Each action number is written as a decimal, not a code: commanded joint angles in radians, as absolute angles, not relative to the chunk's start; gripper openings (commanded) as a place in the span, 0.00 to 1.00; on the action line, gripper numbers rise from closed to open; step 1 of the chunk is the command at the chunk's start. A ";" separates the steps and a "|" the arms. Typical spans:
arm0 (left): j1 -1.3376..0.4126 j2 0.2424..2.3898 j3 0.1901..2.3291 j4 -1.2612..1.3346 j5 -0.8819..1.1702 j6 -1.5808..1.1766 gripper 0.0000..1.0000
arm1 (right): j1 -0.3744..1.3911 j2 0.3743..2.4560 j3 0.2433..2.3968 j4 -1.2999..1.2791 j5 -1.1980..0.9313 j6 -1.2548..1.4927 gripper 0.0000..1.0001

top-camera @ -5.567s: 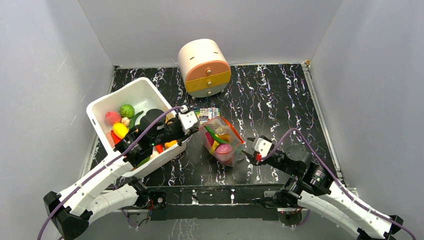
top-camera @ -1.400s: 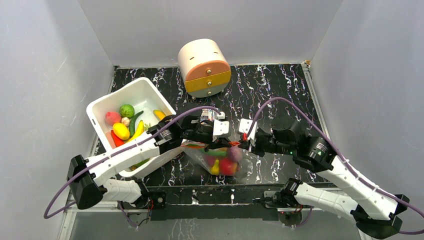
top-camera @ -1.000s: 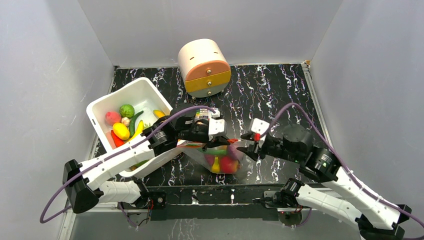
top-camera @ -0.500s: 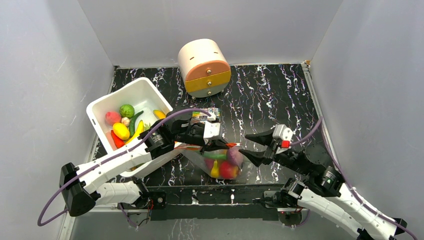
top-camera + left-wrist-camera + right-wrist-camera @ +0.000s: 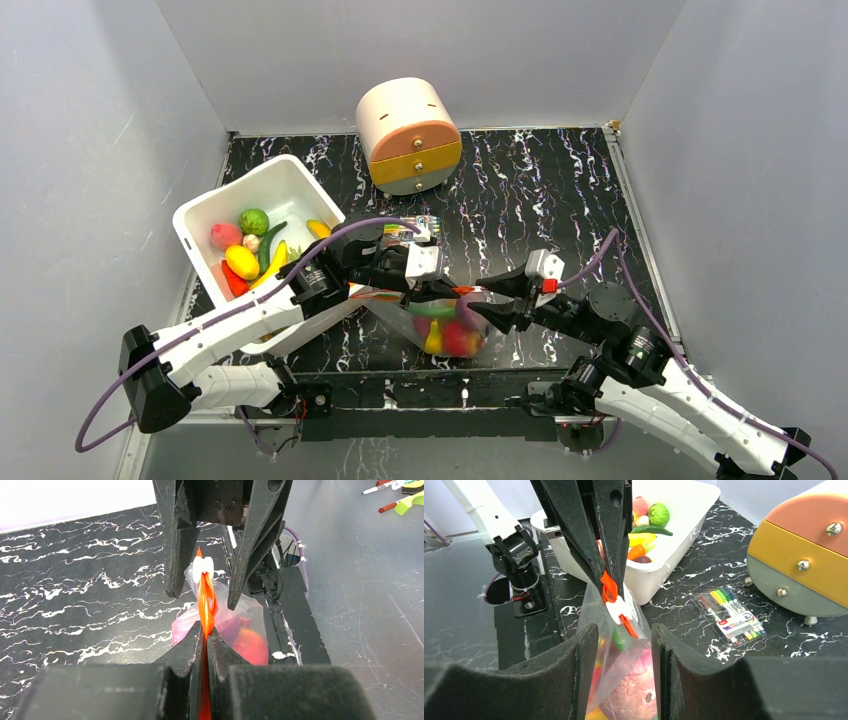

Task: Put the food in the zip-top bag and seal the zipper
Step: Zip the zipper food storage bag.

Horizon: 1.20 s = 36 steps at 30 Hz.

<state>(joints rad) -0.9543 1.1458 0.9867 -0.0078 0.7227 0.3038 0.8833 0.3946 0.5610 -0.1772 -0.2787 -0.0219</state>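
Observation:
The clear zip-top bag (image 5: 452, 328) hangs just above the table's near middle, with pink, red, yellow and green food (image 5: 447, 337) inside. My left gripper (image 5: 424, 291) is shut on the red-orange zipper (image 5: 205, 600) and holds the bag up by it. A white slider (image 5: 202, 567) sits on the strip's far end. My right gripper (image 5: 487, 305) is open, one jaw on each side of the bag (image 5: 624, 680) just below the slider (image 5: 620, 611), not closed on it. More food (image 5: 245, 248) lies in the white bin (image 5: 290, 180).
The white bin stands at the left, against my left arm. A pack of coloured pens (image 5: 412, 229) lies behind the bag. A round drawer unit (image 5: 410, 135) stands at the back. The table's near edge is close in front of the bag.
My right gripper, drawn back and open half a second ago, has moved left so its open jaws now straddle the bag's slider end. My left gripper has kept its hold.

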 commanded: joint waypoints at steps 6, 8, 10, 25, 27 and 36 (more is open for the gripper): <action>-0.958 1.099 0.960 0.059 0.735 0.302 0.00 | 0.884 0.381 0.570 -0.081 -0.298 0.002 0.07; -0.958 1.101 0.951 0.052 0.707 0.302 0.00 | 0.884 0.370 0.585 -0.088 -0.292 0.004 0.00; -0.957 1.101 0.937 0.044 0.677 0.304 0.00 | 0.884 0.362 0.603 -0.095 -0.284 0.013 0.00; -0.958 1.099 0.991 0.035 0.677 0.246 0.55 | 0.884 0.428 0.627 -0.105 -0.308 0.035 0.00; -0.958 1.100 0.991 0.064 0.687 0.232 0.55 | 0.884 0.439 0.625 -0.098 -0.310 0.035 0.00; -0.960 1.133 1.012 0.125 0.756 0.214 0.37 | 0.884 0.467 0.629 -0.100 -0.298 0.035 0.00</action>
<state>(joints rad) -0.9585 1.1347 0.9703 0.0658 0.6933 0.2222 0.8833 0.4606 0.5762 -0.1761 -0.3050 0.0288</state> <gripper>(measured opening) 0.420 0.009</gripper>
